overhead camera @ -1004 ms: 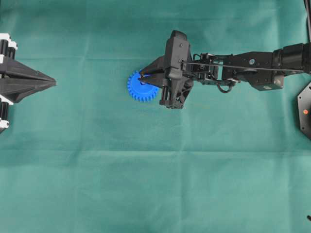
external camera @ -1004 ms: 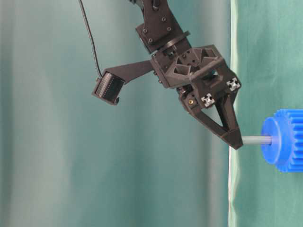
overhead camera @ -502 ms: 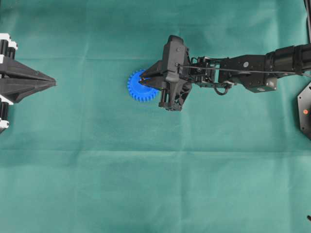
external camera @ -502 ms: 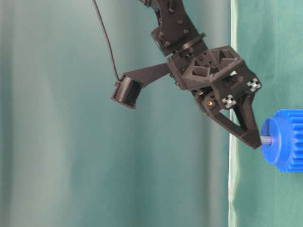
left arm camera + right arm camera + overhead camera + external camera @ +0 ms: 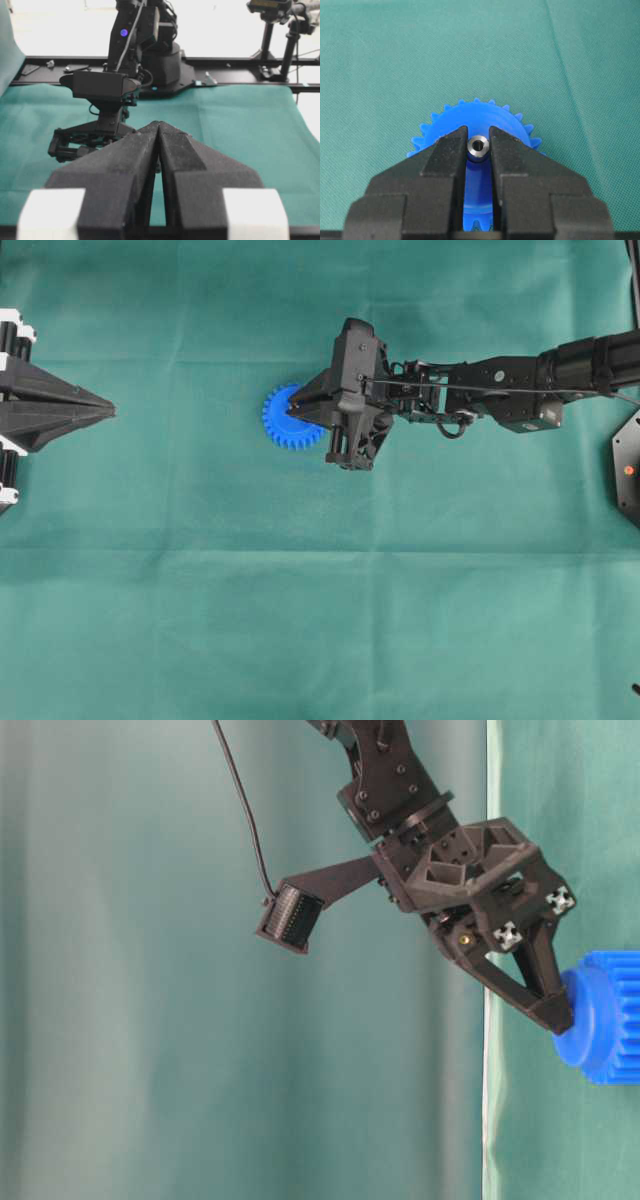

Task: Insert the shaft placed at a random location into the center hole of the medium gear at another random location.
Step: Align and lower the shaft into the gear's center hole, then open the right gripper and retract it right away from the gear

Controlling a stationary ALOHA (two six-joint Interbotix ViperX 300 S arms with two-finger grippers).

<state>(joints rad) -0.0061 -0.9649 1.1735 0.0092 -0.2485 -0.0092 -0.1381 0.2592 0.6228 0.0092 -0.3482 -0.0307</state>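
Down has come the right gripper (image 5: 560,1017), and now its tips touch the round hub of the medium gear (image 5: 284,423). Before, a long piece of the shaft (image 5: 478,147) showed between the tips and the hub; now none of it shows from the side. From the wrist view the two fingers (image 5: 446,152) pinch the little silver shaft, with its round end peeking out over the blue hub. I can see the shaft's center hole. The gear lies flat on the green cloth (image 5: 320,620). Far off at the left edge, the left gripper (image 5: 108,410) is closed tight and holds nothing.
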